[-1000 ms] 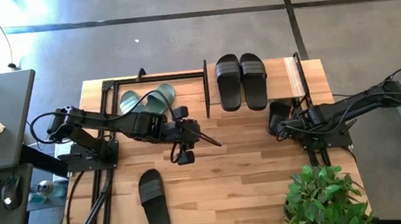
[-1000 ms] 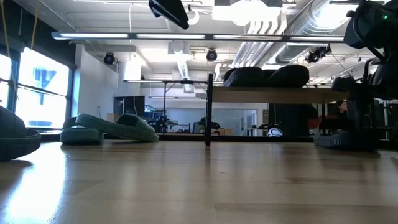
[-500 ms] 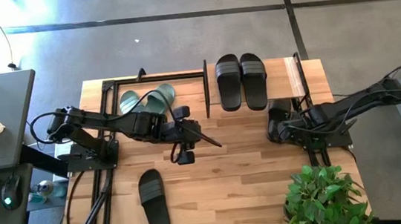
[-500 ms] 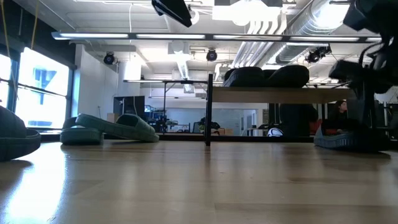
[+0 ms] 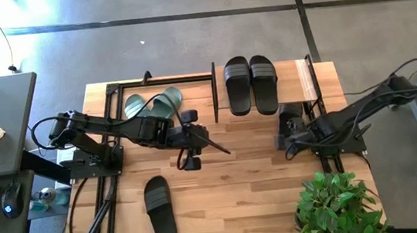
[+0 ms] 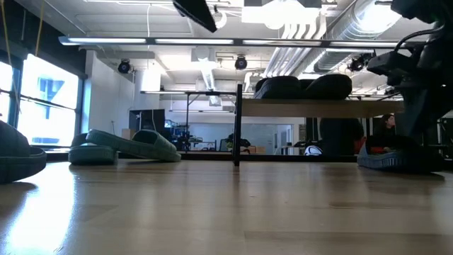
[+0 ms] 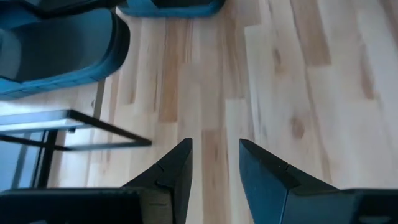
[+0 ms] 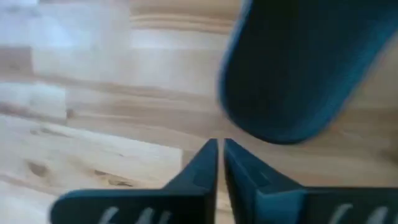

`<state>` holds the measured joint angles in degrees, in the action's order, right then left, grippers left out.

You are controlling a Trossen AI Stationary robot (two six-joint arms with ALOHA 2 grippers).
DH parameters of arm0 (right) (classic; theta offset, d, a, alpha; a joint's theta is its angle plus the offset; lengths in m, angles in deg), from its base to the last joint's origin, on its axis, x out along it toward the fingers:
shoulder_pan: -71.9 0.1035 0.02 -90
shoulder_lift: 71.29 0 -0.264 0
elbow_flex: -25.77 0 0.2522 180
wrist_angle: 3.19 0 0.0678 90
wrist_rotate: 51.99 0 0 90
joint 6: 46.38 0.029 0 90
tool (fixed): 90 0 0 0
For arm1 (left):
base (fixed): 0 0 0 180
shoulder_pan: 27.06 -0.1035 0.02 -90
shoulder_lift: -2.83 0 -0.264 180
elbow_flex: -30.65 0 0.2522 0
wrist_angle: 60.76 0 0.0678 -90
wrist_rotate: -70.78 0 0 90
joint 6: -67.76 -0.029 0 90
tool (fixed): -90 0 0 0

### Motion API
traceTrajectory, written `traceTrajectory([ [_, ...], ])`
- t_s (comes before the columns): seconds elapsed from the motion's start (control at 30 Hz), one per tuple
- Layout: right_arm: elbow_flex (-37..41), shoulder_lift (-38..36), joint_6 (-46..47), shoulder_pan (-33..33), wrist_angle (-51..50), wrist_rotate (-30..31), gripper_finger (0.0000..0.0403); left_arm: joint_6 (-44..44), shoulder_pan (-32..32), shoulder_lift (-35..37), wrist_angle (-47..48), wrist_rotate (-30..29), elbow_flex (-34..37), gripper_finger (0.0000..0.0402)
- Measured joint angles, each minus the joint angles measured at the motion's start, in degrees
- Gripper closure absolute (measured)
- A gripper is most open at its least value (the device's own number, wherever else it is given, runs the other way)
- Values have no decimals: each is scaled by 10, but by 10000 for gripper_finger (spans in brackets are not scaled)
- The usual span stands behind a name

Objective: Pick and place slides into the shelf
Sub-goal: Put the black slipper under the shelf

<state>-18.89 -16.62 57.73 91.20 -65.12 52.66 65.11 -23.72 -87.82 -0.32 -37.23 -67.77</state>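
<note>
Your right gripper (image 8: 221, 152) has its two fingers pressed together with almost no gap and nothing between them; it sits low over the wooden table (image 5: 255, 189), and the rounded end of a black slide (image 8: 298, 68) lies just beyond the fingertips, apart from them. From above, that gripper (image 5: 282, 141) is beside this slide (image 5: 289, 116) at the table's right side, just in front of the shelf (image 5: 290, 84) and next to its right-hand rods.

Your left gripper (image 7: 214, 165) stands narrowly open and empty, with bare table planks showing between its fingers. In the overhead view it (image 5: 213, 145) hovers near the table's middle, in front of the sage-green pair (image 5: 153, 105).

The green pair lies overlapping at the back left, inside an open black metal frame (image 5: 113, 91). One black pair (image 5: 251, 83) rests side by side on the shelf's light top board; in the level view you see it (image 6: 304, 86) sitting on that board (image 6: 318, 108). A single black slide (image 5: 160, 208) lies alone near the front left of the table, well apart from both grippers. A potted plant (image 5: 335, 208) stands at the front right corner
</note>
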Motion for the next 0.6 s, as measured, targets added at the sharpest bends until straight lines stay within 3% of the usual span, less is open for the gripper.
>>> traceTrajectory([
  [0.1, 0, 52, -24, 23, 49, 28, 388, -6, -6, 0, 28, -6, 0, 287],
  [0.3, -5, 154, -3, 56, 90, 18, 398, 0, -24, 0, 44, 5, 0, 287],
  [0.6, -28, 215, 115, 71, 12, 20, 402, 4, -34, 0, 36, 7, 0, 287],
])
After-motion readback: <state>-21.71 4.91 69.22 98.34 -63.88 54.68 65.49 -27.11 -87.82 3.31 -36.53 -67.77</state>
